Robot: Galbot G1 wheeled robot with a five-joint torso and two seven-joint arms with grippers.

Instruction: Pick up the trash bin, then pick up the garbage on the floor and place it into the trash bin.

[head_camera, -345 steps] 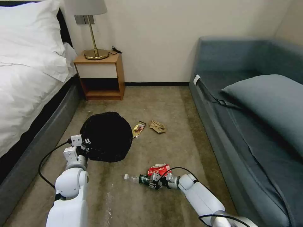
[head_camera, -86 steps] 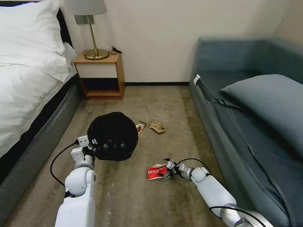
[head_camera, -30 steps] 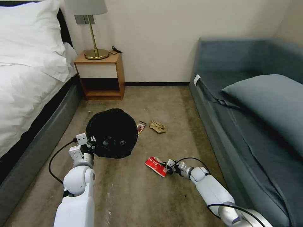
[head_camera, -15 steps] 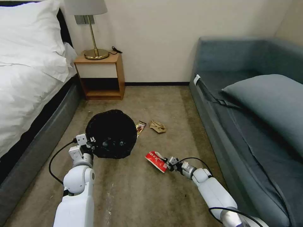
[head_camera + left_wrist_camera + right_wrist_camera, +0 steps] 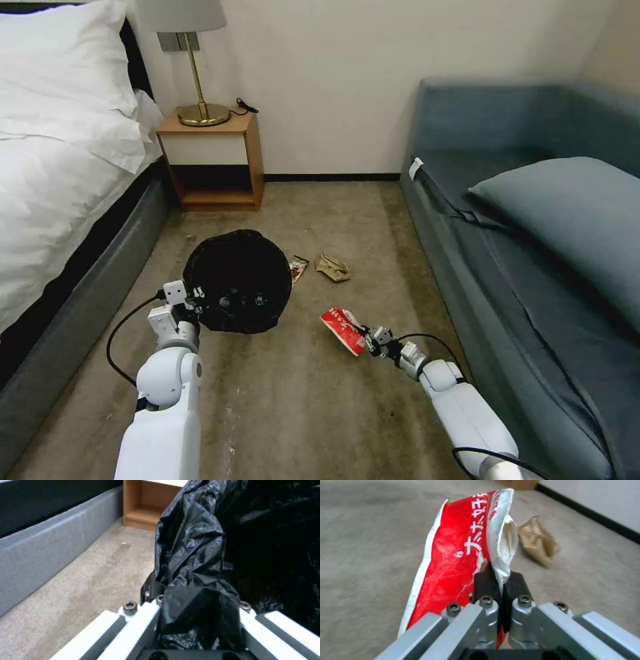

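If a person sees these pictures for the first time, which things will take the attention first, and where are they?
The red-and-white packet stands out most: the right gripper pinches its edge above the carpet, in front of the blue sofa. Next is the trash bin with its black liner, mid-floor beside the bed, gripped at the rim by the left gripper. A tan paper wad lies just beyond.

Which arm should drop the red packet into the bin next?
Right, most likely. The right gripper is already shut on the red-and-white packet, lifted beside the trash bin. The left gripper is occupied clamping the bin's black liner.
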